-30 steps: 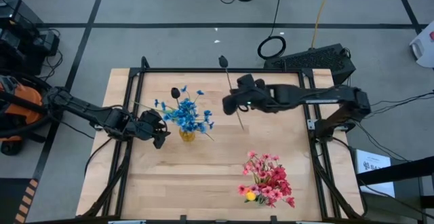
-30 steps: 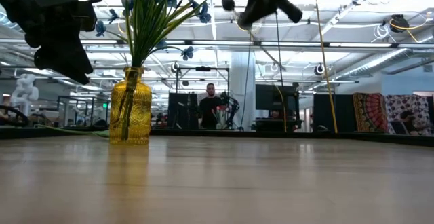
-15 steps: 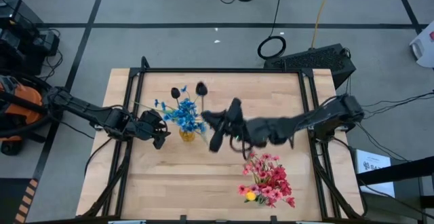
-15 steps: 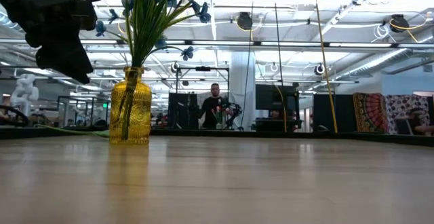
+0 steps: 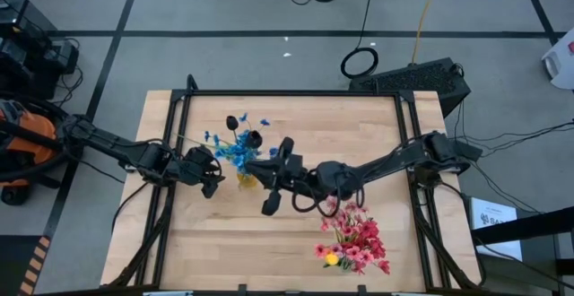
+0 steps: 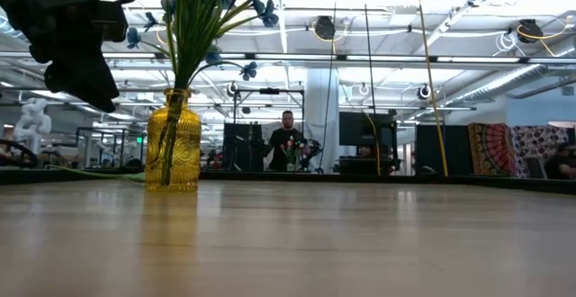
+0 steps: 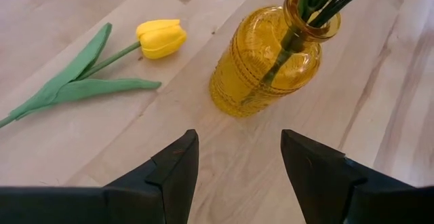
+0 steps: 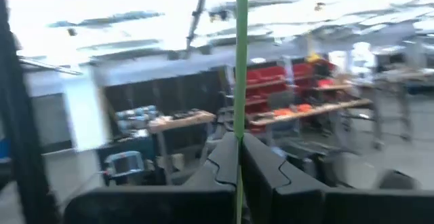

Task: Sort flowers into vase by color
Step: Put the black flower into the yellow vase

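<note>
A yellow glass vase (image 5: 245,178) (image 6: 173,144) (image 7: 271,54) stands on its base left of the table's middle, with blue flowers (image 5: 235,149) and one dark bud (image 5: 232,122) in it. My right gripper (image 5: 267,160) (image 8: 239,146) hovers just right of the vase, shut on the thin green stem of a dark-budded flower (image 5: 254,138). My left gripper (image 5: 210,170) (image 7: 237,163) waits open on the vase's left, touching nothing. A bunch of pink and red flowers (image 5: 356,235) with a yellow bud (image 5: 331,259) lies at the near right. My right gripper pinches the green stem (image 8: 240,125) between its two shut fingers, somewhere along its length. The stem runs on straight past the fingertips. The flower is lifted clear of the table, its dark bud over the blue flowers.
A yellow tulip (image 7: 161,37) with long green leaves lies flat on the table beside the vase, on the left arm's side. Black frame rails (image 5: 287,92) border the table. Bare wood lies in the near left part (image 5: 224,242). A person (image 6: 288,146) stands far behind the table.
My right gripper has swung from the far middle of the table toward the near left, up to the vase, tipping from pointing down to slightly upward and rising out of the low view. The dark-budded flower has travelled with it, from beyond the far edge to above the blue flowers.
</note>
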